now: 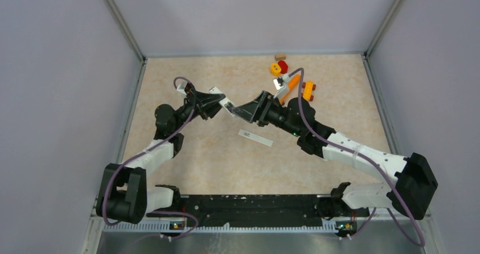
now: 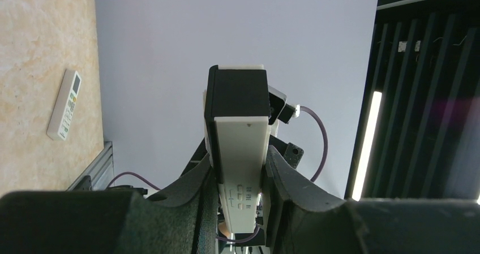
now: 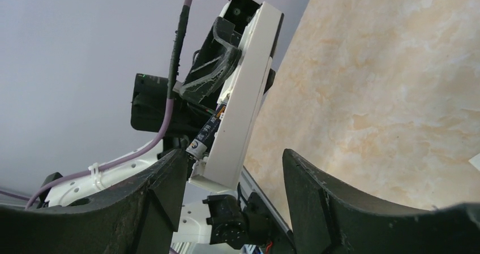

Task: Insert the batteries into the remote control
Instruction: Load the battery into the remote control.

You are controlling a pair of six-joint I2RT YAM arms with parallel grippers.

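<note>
Just nearer than the remote (image 1: 227, 104), a buttoned remote (image 1: 255, 137) lies flat on the table (image 1: 198, 158), apparently set aside. The remote itself is held in the air, pinched across its width by the left gripper (image 2: 240, 175), likely to steady it for loading. The right gripper (image 3: 232, 158) is at its free end, fingers spread and empty. A battery (image 3: 205, 134) sits in the exposed bay. Toys (image 1: 291, 84) lie beyond the remote.

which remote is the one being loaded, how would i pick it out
Start at the middle of the tan table, where both arms reach in. The remote control is held off the surface, clamped in the left gripper. It is a long slim white bar with a black end, unlike the buttoned white remote lying flat on the table.
</note>
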